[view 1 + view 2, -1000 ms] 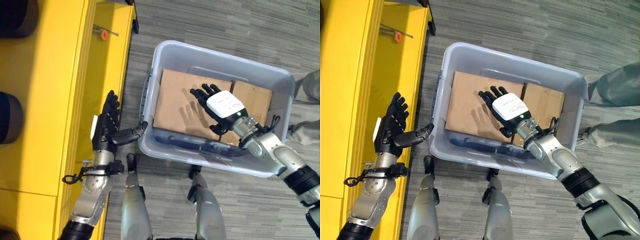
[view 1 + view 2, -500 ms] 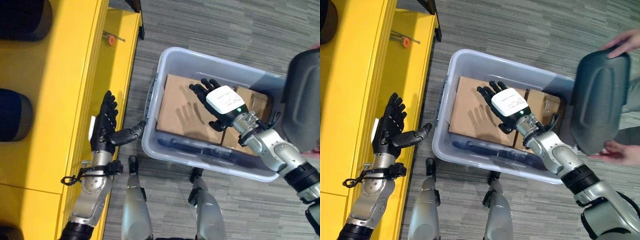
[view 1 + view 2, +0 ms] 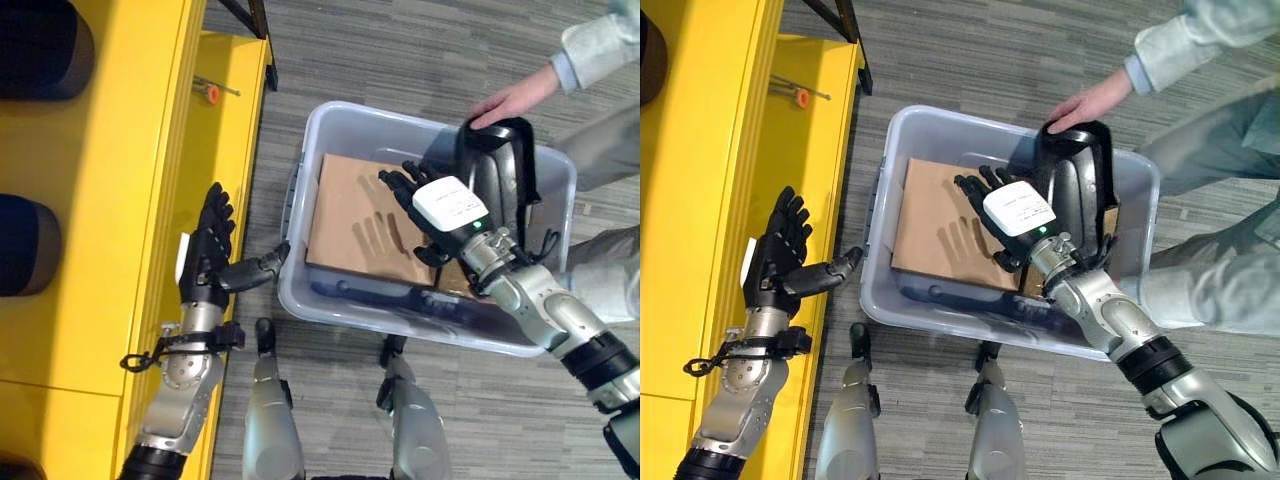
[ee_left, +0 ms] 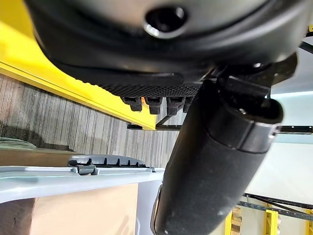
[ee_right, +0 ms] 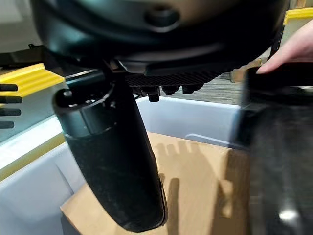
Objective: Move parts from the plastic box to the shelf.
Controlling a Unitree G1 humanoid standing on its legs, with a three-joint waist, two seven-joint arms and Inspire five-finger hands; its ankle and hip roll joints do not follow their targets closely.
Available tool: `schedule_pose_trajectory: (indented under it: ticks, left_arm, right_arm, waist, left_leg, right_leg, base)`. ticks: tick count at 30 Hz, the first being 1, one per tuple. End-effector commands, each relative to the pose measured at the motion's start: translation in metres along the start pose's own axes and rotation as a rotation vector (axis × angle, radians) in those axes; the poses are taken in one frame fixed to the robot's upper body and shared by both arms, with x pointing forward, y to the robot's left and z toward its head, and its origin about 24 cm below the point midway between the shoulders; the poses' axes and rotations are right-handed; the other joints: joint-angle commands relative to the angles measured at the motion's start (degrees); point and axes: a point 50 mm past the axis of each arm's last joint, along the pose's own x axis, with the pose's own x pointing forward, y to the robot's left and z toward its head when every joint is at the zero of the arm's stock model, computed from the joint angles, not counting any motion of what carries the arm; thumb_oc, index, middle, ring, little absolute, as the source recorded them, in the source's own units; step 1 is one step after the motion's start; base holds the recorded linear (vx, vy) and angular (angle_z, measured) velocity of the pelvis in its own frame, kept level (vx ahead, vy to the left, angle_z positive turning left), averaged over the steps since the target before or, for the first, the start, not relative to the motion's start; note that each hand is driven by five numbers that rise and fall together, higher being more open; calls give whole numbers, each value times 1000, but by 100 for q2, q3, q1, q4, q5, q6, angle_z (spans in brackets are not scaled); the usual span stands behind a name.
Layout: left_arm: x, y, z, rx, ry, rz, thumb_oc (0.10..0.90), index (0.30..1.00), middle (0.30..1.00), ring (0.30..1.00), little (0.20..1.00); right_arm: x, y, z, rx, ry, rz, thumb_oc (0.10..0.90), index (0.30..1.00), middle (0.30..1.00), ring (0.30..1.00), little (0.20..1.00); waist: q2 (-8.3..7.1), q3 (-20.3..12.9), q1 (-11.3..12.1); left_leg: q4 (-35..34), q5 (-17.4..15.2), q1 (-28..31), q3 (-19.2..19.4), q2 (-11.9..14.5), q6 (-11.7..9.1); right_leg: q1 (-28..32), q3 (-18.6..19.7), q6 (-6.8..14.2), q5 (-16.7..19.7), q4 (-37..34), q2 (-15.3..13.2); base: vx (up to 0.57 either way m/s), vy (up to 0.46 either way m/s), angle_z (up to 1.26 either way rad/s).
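Observation:
The clear grey plastic box [image 3: 350, 318] stands on the floor, lined with brown cardboard [image 3: 350, 215]. A person's hand [image 3: 510, 100] holds a black moulded part [image 3: 505, 175] upright in the box's right half. My right hand [image 3: 440, 215] hovers open over the cardboard, fingers straight, just left of the part [image 5: 279, 147] and holding nothing. My left hand [image 3: 205, 262] is open between the yellow shelf [image 3: 120, 150] and the box, its thumb [image 4: 215, 161] pointing at the box rim [image 4: 73, 169].
A small orange-tipped tool [image 3: 212, 92] lies on the shelf's far end. Two dark round objects [image 3: 25, 245] sit on the shelf at the left. The person's sleeve and legs [image 3: 1230, 280] are close against the box's right side.
The person has brought the black part down from above the box's right edge and stood it inside the box. Both of my hands have stayed about where they were.

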Motion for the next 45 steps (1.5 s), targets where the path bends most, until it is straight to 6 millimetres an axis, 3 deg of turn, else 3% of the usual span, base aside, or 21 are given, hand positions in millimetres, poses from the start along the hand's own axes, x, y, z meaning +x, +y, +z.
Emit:
schedule_pose_trajectory:
  ticks: [1,8,33,45]
  left_arm:
    - [0,-9,34,20,-193,-77,900,1000,1000,1000,1000]
    - [-1,-10,33,5,-190,-73,900,1000,1000,1000,1000]
    - [-1,-10,33,-8,-187,-61,900,1000,1000,1000,1000]
    - [-2,-8,33,1,-182,-61,900,1000,1000,1000,1000]
  right_arm:
    - [12,-30,9,35,-43,-176,900,1000,1000,1000,1000]
    - [21,-35,14,5,-83,-165,900,1000,1000,1000,1000]
    - [22,-38,16,24,-85,-185,900,1000,1000,1000,1000]
    - [0,-52,-9,-104,-52,-168,900,1000,1000,1000,1000]
  waist:
    - [-25,-693,-61]
    - [65,-613,-68]
    - [138,-513,-98]
    - [56,-450,-175]
  left_leg:
    - [-6,-214,320,46,276,-212]
    - [0,-192,290,52,248,-203]
    - [35,-202,233,50,231,-190]
    - [40,-190,222,64,272,-208]
  right_leg:
    - [190,-116,492,-157,282,-461]
    - [132,-95,493,-148,318,-485]
    - [86,-95,479,-148,340,-511]
    - [27,-65,481,-161,374,-474]
  base:
    - [-10,0,-7]
    - [-2,0,-1]
    - [0,0,0]
    - [3,-4,-1]
